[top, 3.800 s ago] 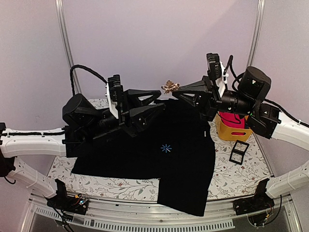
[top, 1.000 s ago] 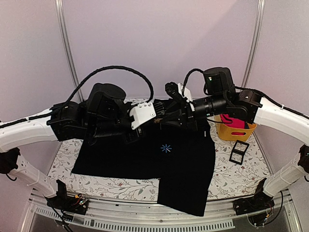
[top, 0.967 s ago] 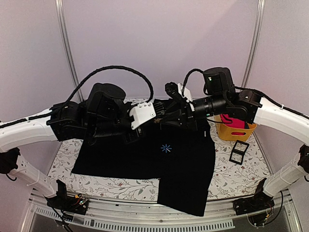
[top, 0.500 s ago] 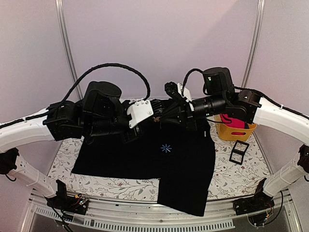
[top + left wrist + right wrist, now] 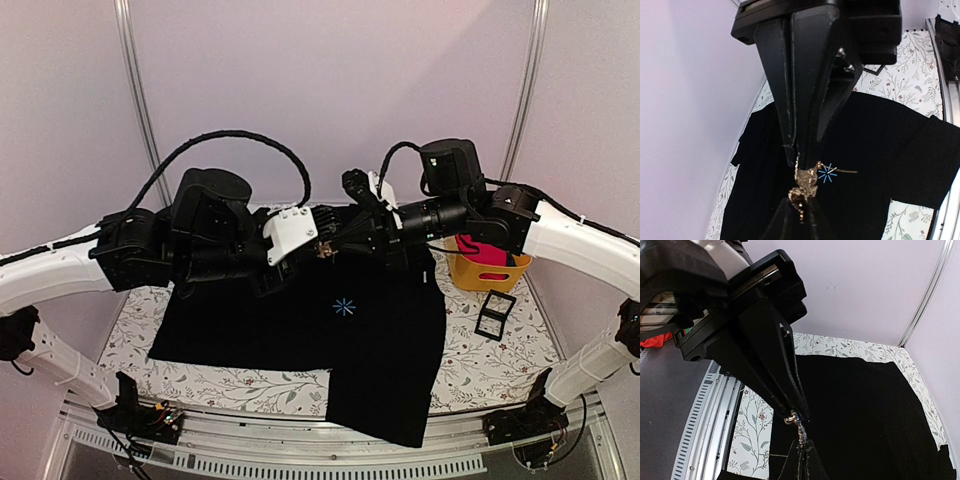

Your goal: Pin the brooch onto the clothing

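The black shirt point(image 5: 300, 310) lies flat on the table, its light-blue asterisk print point(image 5: 344, 306) facing up. Both arms meet in the air above its middle. The small gold brooch point(image 5: 325, 250) hangs between the two tips. In the left wrist view my left gripper point(image 5: 801, 216) is shut on the lower part of the brooch point(image 5: 805, 184), and the right gripper point(image 5: 799, 156) is closed on its top. A thin pin sticks out to the right over the print point(image 5: 827, 173). In the right wrist view my right gripper point(image 5: 802, 454) pinches the brooch point(image 5: 799, 429) from below.
A yellow bin point(image 5: 478, 272) with a pink garment stands at the right. A small black square frame point(image 5: 494, 314) lies in front of it on the floral cloth point(image 5: 500, 370). One sleeve of the shirt hangs over the near table edge point(image 5: 385, 420).
Earlier the right gripper held the brooch high at the back, apart from the left. The arms have since swung together. In the last second the left arm has shifted slightly.
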### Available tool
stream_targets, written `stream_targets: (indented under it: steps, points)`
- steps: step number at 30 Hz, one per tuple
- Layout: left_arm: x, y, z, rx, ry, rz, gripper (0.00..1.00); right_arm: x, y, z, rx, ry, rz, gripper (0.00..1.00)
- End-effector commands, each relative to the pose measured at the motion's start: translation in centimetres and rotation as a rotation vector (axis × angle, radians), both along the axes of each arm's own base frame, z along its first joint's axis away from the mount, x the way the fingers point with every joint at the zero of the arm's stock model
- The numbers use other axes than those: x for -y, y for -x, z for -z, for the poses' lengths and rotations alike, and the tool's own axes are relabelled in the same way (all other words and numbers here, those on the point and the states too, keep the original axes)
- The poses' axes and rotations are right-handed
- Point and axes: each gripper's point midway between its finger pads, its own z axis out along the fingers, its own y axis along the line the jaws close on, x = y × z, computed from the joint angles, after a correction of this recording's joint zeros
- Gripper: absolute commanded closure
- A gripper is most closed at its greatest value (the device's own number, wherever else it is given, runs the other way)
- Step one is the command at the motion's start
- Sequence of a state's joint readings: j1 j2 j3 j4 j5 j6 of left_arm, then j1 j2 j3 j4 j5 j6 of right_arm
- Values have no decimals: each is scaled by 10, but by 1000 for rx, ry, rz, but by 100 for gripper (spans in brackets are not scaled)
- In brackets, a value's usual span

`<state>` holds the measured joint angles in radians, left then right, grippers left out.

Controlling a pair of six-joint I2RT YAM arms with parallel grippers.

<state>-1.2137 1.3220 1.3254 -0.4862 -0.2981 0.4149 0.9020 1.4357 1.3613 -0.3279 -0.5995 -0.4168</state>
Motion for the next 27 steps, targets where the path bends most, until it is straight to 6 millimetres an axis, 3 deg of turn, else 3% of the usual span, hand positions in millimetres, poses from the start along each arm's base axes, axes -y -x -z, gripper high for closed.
stream_targets:
  steps: [1, 3, 6, 9, 15, 20, 27]
  points:
    - [0, -3, -22, 48, 99, -29, 63, -4, -2, -7, -32, -31, 5, 100]
    - [-6, -3, -30, 61, 164, -27, 43, -2, -3, -14, -44, -61, 22, 100]
    - [-19, 2, -48, 48, 306, 4, 32, 4, -3, -28, -45, -138, 31, 100]
    - [-32, 12, -66, -7, 472, 85, 35, 12, 6, -49, -55, -247, 21, 100]
    - [-35, 18, -85, -53, 663, 150, 55, 22, 19, -69, -68, -395, -10, 100]
    - [-20, 26, -88, -123, 721, 227, 40, 23, 25, -77, -60, -435, -41, 100]
    - [-4, 35, -82, -151, 708, 313, 46, 24, 28, -84, -53, -470, -59, 100]
